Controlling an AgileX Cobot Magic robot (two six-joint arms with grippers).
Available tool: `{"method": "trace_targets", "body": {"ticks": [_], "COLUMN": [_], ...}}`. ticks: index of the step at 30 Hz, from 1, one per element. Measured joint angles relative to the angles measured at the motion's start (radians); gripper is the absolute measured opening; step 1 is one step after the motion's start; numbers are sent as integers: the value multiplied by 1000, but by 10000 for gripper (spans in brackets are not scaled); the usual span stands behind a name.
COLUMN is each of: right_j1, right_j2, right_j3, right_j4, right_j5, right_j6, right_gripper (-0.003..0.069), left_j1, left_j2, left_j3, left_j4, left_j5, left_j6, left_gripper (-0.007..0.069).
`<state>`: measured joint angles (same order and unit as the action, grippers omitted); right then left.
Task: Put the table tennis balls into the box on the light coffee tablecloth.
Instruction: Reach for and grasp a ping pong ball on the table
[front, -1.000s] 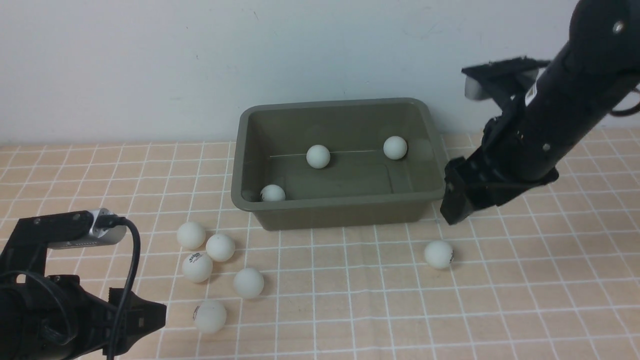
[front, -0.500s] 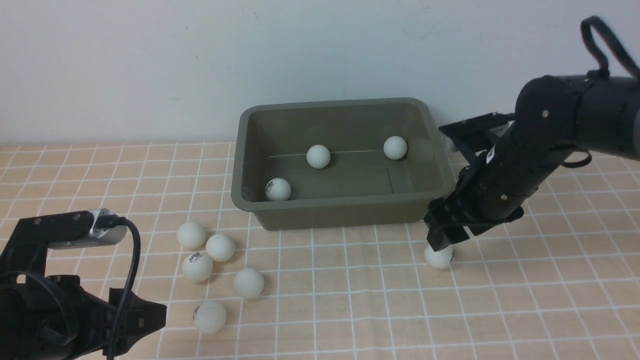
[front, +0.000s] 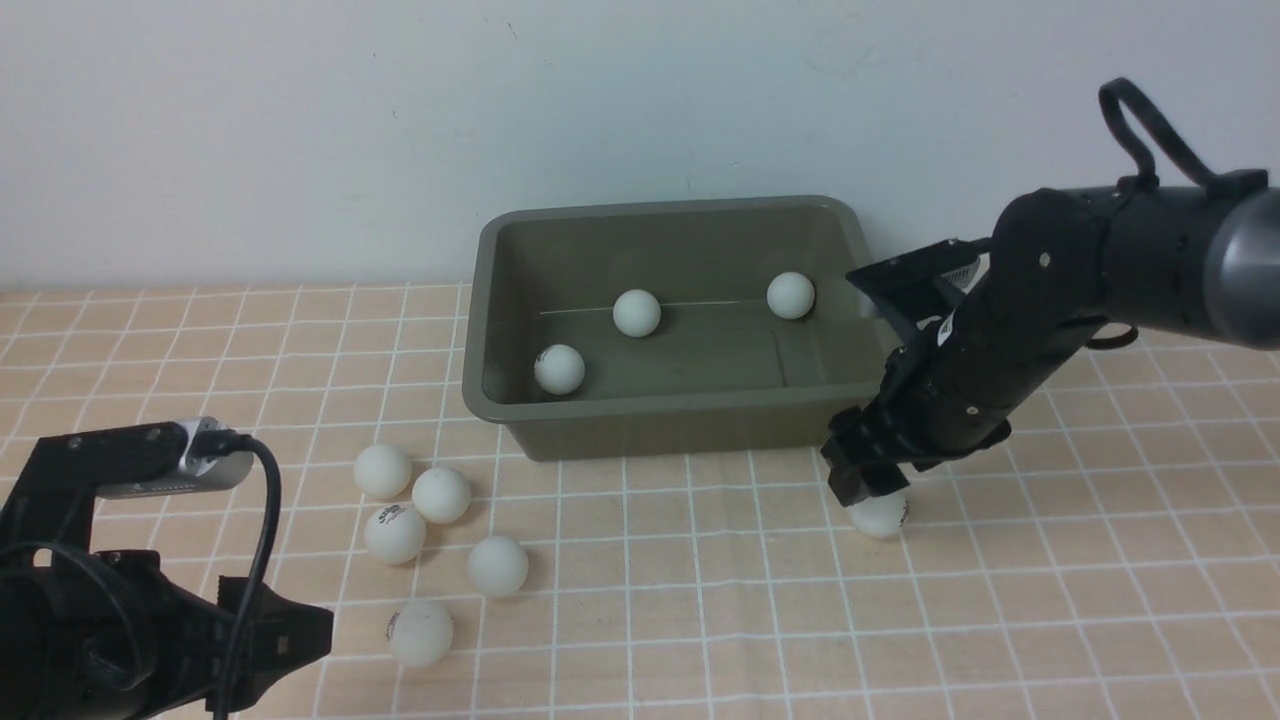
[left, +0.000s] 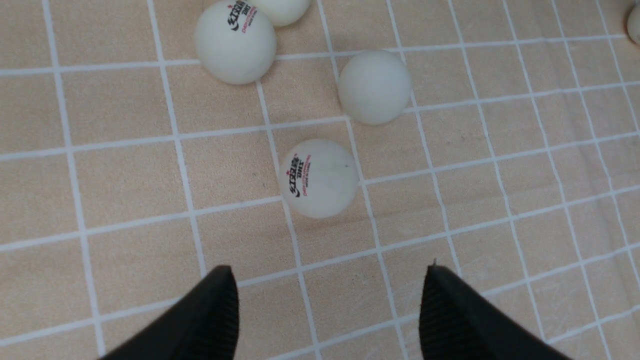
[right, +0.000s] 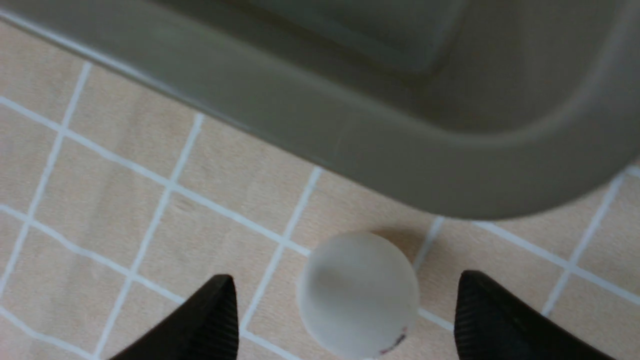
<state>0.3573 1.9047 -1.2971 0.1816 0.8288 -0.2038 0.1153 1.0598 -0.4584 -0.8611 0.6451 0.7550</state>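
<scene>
The olive-green box (front: 675, 407) stands on the light coffee tablecloth (front: 700, 610) with three table tennis balls inside, one of them near its front left corner (front: 559, 369). Several more lie on the cloth left of the box, the closest to me (front: 420, 632) just ahead of my left gripper (front: 295, 630), which is open and empty. In the left wrist view that logo ball (left: 318, 178) sits beyond the gripper (left: 328, 269). My right gripper (front: 865, 487) is open and low over a lone ball (front: 880, 516); this ball (right: 357, 295) lies between the gripper's (right: 345, 276) spread fingers, ungripped.
The box's front right corner (right: 450, 185) is close ahead of the right gripper. A pale wall (front: 300, 130) rises directly behind the box. A cluster of balls (left: 374, 86) lies farther ahead of the left gripper.
My right arm has come down from beside the box's right end to straddle the lone ball. The ball near the box's front left corner rolled slightly. The left arm stayed still.
</scene>
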Motion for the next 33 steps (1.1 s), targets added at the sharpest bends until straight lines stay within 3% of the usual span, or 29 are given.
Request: {"method": "trace_targets", "body": {"ticks": [13, 19, 21, 30, 33], "right_j1": [10, 10, 10, 10, 10], "right_j2": [79, 82, 82, 45, 20], "right_j3": [0, 0, -1, -173, -260], "right_j4": [-34, -45, -45, 70, 108], "right_j5": [-31, -24, -9, 364, 385], "right_j6": [19, 39, 42, -7, -19], "right_gripper": [510, 359, 360, 360, 360], "left_j1": [0, 0, 0, 0, 0], "left_j2": [0, 0, 0, 0, 0], "left_j3": [0, 0, 0, 0, 0], "left_j4": [0, 0, 0, 0, 0], "left_j5": [0, 0, 0, 1, 1], "left_j6": [0, 0, 0, 0, 0], "left_gripper": [406, 406, 406, 406, 406]}}
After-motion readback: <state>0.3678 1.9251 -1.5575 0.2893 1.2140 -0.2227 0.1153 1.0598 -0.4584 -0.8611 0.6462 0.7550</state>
